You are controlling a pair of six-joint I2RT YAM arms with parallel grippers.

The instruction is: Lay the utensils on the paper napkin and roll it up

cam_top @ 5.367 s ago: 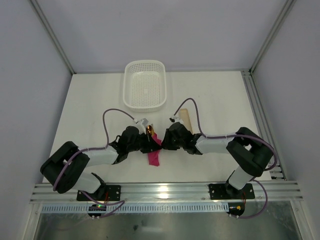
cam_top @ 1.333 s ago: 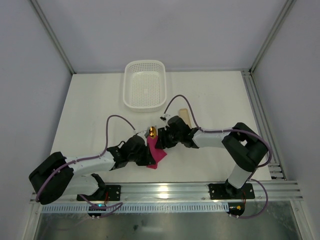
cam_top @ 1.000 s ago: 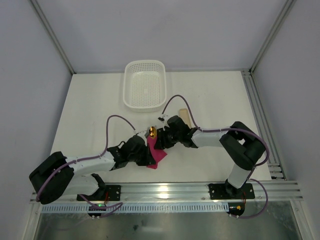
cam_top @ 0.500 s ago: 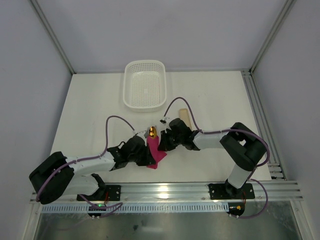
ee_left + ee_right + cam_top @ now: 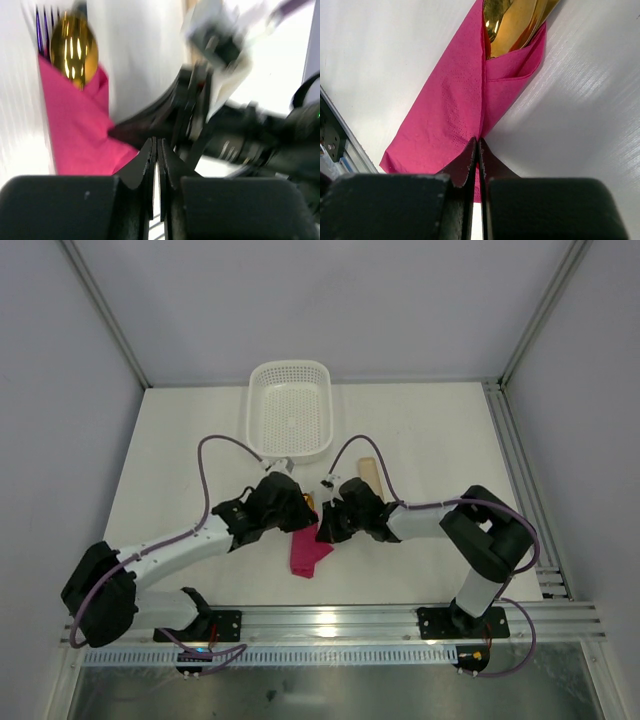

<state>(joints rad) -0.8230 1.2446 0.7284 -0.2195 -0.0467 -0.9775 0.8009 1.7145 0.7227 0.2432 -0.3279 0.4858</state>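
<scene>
White table: napkin half rolled over spoon; right claw pinches it, left claw closed, empty.

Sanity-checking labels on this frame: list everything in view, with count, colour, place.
paper napkin: 1, magenta-pink, folded over the utensils, on the table between the two grippers
gold spoon: 1, shiny gold, head sticking out of the napkin's far end
fork tines: 1 set, dark, beside the gold head at the napkin's far end
basket: 1, white, perforated, far centre of the table
flat strip: 1, pale beige, behind the right arm's wrist
table: 1, white
left gripper: 1, black, jaws together, nothing between them, above the napkin's left side
right gripper: 1, black, jaws shut, tips at the napkin's fold
</scene>
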